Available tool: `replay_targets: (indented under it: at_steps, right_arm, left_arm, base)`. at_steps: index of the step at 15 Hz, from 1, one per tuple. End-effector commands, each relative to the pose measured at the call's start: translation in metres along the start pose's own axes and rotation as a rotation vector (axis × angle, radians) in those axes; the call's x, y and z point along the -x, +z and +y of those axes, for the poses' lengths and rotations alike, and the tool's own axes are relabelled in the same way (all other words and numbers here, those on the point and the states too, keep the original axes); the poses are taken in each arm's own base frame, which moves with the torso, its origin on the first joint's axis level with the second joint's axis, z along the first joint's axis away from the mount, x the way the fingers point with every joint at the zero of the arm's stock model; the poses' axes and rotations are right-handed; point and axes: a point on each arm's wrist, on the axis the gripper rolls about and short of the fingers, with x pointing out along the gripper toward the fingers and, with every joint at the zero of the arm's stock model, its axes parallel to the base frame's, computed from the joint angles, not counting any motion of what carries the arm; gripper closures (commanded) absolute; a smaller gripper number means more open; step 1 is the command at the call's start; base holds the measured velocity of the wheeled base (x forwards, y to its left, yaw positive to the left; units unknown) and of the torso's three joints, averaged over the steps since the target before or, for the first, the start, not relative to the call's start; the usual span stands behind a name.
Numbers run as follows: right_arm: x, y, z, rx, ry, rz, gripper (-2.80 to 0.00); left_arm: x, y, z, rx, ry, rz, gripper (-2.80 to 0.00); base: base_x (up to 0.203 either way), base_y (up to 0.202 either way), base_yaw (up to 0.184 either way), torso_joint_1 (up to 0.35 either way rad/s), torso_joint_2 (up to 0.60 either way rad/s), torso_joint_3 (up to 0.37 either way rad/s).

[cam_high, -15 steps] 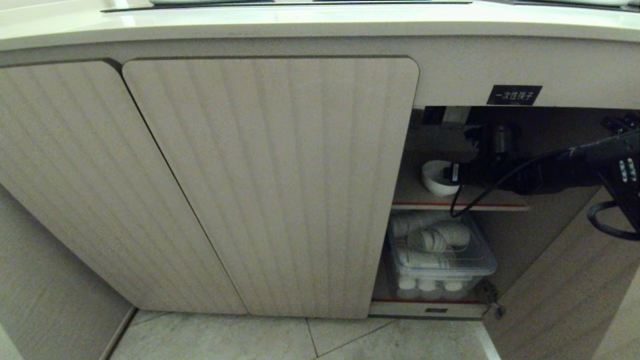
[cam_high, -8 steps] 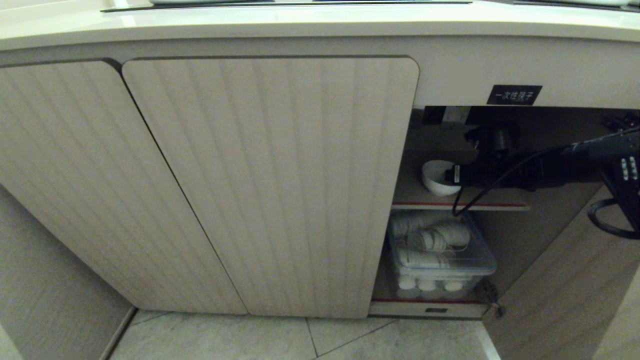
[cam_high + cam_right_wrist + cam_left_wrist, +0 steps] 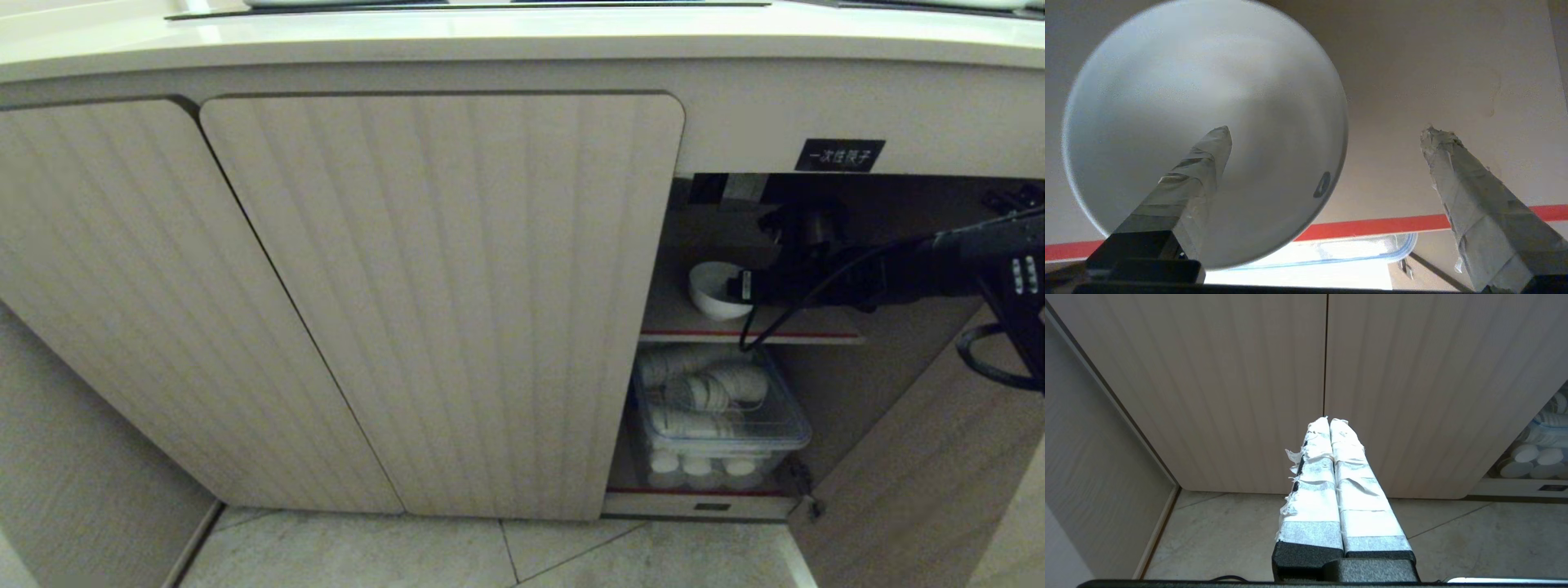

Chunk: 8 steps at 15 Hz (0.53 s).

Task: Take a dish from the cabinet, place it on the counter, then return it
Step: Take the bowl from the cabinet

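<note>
The dish (image 3: 709, 296), a small white bowl, sits on the upper red-edged shelf (image 3: 816, 333) inside the open part of the cabinet (image 3: 441, 302). My right gripper (image 3: 744, 286) reaches into the cabinet at the dish. In the right wrist view the dish (image 3: 1208, 81) fills one side. The right gripper (image 3: 1327, 131) is open, with one taped finger (image 3: 1204, 163) over the dish's hollow and the other (image 3: 1457, 171) outside its rim. The left gripper (image 3: 1329, 419) is shut and empty, low before the closed doors. The counter (image 3: 522, 37) runs above.
On the lower shelf stands a clear plastic box (image 3: 718, 416) of white disposable cups. The opened door (image 3: 922, 474) hangs at the right. A black label (image 3: 839, 155) sits above the opening. Tiled floor (image 3: 490, 555) lies below.
My right forearm has barely moved. The gripper stays open at the dish, which remains on the shelf.
</note>
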Motion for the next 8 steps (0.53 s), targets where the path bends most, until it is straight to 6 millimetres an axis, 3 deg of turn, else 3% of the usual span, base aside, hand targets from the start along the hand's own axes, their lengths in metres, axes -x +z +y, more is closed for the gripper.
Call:
replay_targets:
  at_steps: [1,8]
  right_arm:
    - [-0.0016,-0.0003,-0.0011,-0.001,-0.004,0.008,-2.8]
    - [-0.0069,0.0032,0.0011,0.0,0.002,0.009,-2.8]
  left_arm:
    - [-0.0001,-0.0002,0.0,0.001,0.0,0.001,0.0]
    - [0.0,0.0001,0.0,0.001,0.0,0.0,0.0]
  base:
    - [0.0,0.0,0.0,0.0,0.0,0.0]
    - [0.0,0.0,0.0,0.0,0.0,0.0]
